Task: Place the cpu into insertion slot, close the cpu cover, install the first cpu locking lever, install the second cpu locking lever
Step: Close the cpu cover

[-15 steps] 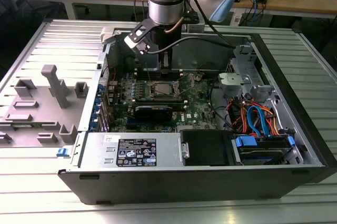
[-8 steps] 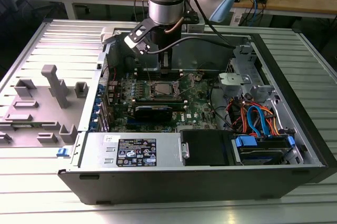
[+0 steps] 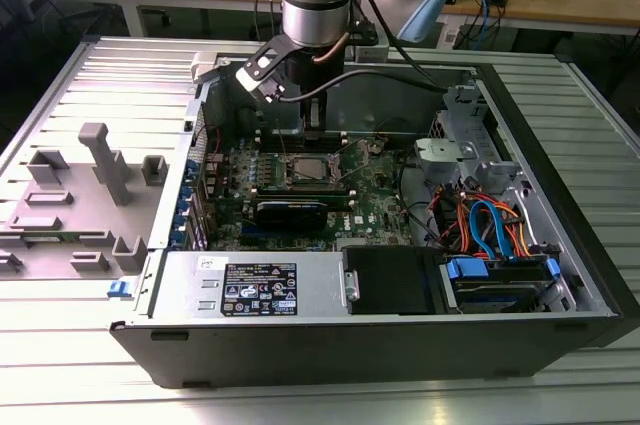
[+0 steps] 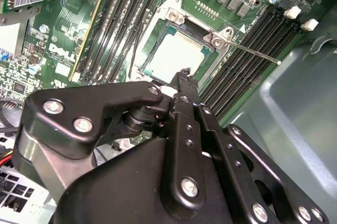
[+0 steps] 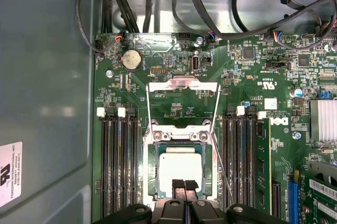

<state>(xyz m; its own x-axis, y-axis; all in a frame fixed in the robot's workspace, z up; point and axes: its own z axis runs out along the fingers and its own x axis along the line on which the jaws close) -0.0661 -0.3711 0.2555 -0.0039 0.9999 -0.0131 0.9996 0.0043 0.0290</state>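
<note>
Poised with gripper (image 5: 185, 185) pressed together at cpu (image 5: 180, 167) edge in insertion slot (image 5: 149, 171), with cpu cover (image 5: 182, 84) open in first wrist view.

In the first wrist view, the edge of the cpu (image 5: 180, 167) and of the insertion slot (image 5: 150, 174) nearest the pincer (image 5: 185, 185) is covered by its tips. In the second wrist view, one side of the insertion slot is masked by the pincer's black body. In the exterior view, the cpu is small but can be told from its surround.
</note>
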